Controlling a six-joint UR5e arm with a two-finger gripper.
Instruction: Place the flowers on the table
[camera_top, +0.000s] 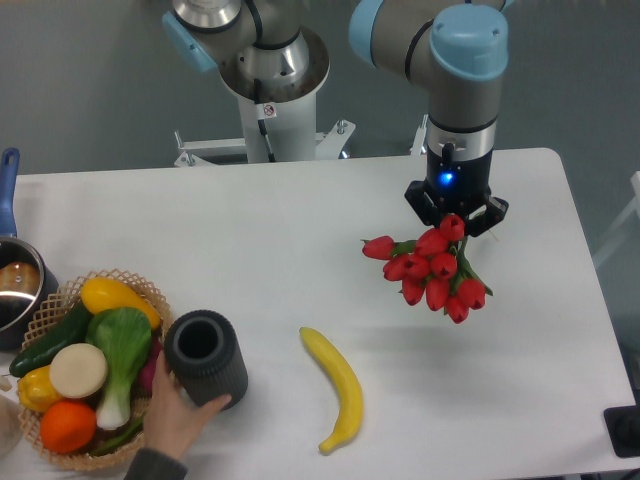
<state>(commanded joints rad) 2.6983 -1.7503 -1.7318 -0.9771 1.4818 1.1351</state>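
Observation:
A bunch of red tulips (430, 272) with green stems hangs at the right of the white table (270, 230), its heads fanned toward the front. My gripper (456, 218) points straight down over the bunch and is shut on the stems near their upper end. The flower heads hide the fingertips. A shadow under the bunch suggests it is held just above the table top.
A yellow banana (338, 388) lies front centre. A person's hand (180, 418) holds a dark grey cylinder vase (206, 356) at the front left. A wicker basket (140, 290) of vegetables stands at the left edge, with a pot (14, 280) behind it.

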